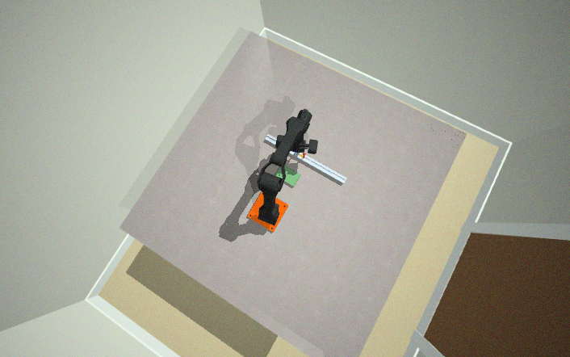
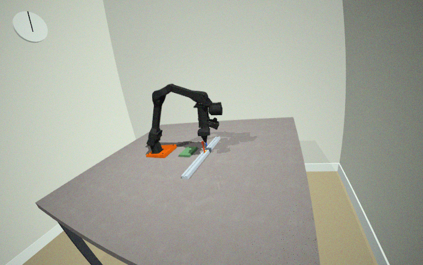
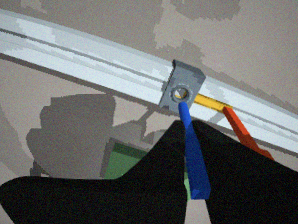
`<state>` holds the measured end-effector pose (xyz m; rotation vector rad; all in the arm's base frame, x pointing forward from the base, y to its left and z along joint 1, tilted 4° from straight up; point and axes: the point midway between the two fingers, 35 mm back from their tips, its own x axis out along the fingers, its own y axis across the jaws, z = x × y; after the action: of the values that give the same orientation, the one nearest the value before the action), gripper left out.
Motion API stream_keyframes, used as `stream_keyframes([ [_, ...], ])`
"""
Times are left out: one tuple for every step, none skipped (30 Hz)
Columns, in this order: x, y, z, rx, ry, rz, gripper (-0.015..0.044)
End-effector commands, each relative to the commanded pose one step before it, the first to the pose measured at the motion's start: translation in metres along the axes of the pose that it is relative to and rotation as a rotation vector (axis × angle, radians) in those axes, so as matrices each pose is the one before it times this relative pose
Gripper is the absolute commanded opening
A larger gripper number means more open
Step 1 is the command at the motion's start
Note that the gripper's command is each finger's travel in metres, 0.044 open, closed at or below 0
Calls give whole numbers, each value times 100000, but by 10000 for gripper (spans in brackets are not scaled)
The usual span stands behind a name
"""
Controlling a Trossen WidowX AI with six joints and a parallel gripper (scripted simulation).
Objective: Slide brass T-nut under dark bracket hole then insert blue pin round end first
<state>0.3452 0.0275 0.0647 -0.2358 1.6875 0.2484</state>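
Wrist view has the good stuff here: the gripper point(image 1: 298, 149) point(image 2: 205, 141) point(image 3: 185, 127) is closed down narrow on the blue pin point(image 2: 205, 144) point(image 3: 194, 155), with the round end poking out toward the hole in the dark bracket point(image 2: 208, 149) point(image 3: 185, 85). The tip looks right by the hole's edge, but I can't tell if it's touching.

The bracket sits across the aluminum rail point(image 1: 324, 168) point(image 2: 195, 165) point(image 3: 115, 75). A strip of the brass T-nut point(image 3: 211, 102) shows just right of it in that view, in the slot, and its orange handle point(image 1: 303, 155) point(image 2: 204, 146) point(image 3: 243, 131) sticks up at a lean. The green tray point(image 1: 290, 177) point(image 2: 187, 151) point(image 3: 122, 164) is left of the rail in the exterior view, near the arm's orange base point(image 1: 279, 207) point(image 2: 168, 151).

My take: we're on the last step, lining up before the push. The pin is probably light and stiff, maybe a bit slick, so I'd keep the hold up on the thicker blue part and leave the thin round end free. Don't squeeze sideways. Center it and go straight down. Off-center, it could catch the rim and twist in the fingers, or a finger could bump that handle and shift the nut.
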Motion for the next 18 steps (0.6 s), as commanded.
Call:
stream_keyframes([
  [281, -41, -225, 172, 754, -220, -150],
  [54, -2, 13, 0, 2, 2, -150],
  [71, -3, 17, 1, 2, 2, -150],
  [88, -4, 20, 1, 3, 3, -150],
  [104, -6, 24, 1, 3, 3, -150],
  [113, -7, 25, 1, 4, 3, -150],
  [116, -8, 24, 1, 4, 3, -150],
  [109, -8, 21, 1, 4, 3, -150],
  [103, -8, 17, 1, 4, 3, -150],
  [97, -8, 13, 1, 4, 3, -150],
  [92, -7, 9, 1, 4, 3, -150],
  [87, -7, 6, 1, 4, 2, -150],
  [82, -6, 2, 1, 4, 2, -150],
  [77, -6, -1, 3, 4, 2, -150],
  [73, -5, -4, 3, 4, 2, -150],
  [69, -5, -6, 2, 4, 2, -150],
  [69, -4, -9, 2, 4, 2, -150],
  [65, -3, -11, 2, 4, 2, -150],
])
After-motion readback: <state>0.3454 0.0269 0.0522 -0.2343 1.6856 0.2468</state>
